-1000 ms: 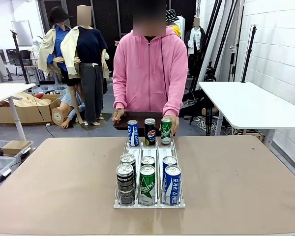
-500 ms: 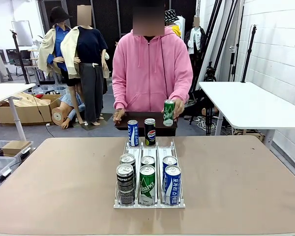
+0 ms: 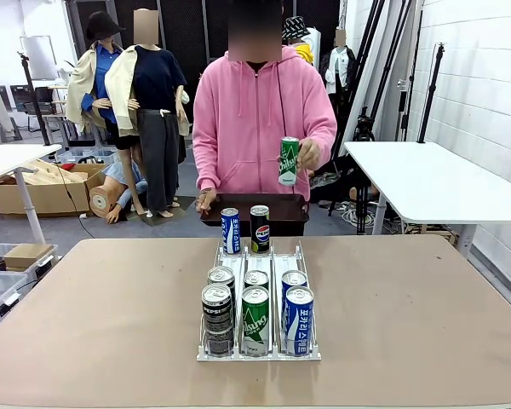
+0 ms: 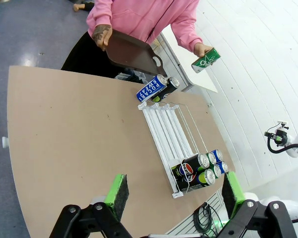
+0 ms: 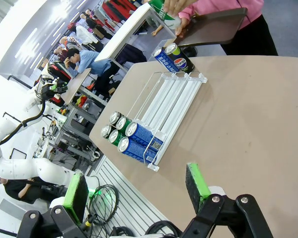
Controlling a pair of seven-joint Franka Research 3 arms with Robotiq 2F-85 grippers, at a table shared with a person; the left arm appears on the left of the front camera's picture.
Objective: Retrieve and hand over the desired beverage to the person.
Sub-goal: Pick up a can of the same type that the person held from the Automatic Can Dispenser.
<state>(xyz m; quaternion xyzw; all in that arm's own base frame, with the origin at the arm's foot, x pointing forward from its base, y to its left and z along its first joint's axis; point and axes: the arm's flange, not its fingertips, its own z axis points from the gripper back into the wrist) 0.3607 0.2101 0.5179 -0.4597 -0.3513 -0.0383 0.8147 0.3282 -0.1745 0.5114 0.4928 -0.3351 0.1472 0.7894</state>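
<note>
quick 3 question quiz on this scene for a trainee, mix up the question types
1. What does the person's raised hand hold? A) a green can B) a bottle C) nothing
2. True or false: the left gripper is shut on a can.
3. How many cans stand at the far end of the rack, next to the tray?
Key: 1 A. 2 False: its jaws are open and hold nothing. 3 Two: a Pocari Sweat can and a Pepsi can.
</note>
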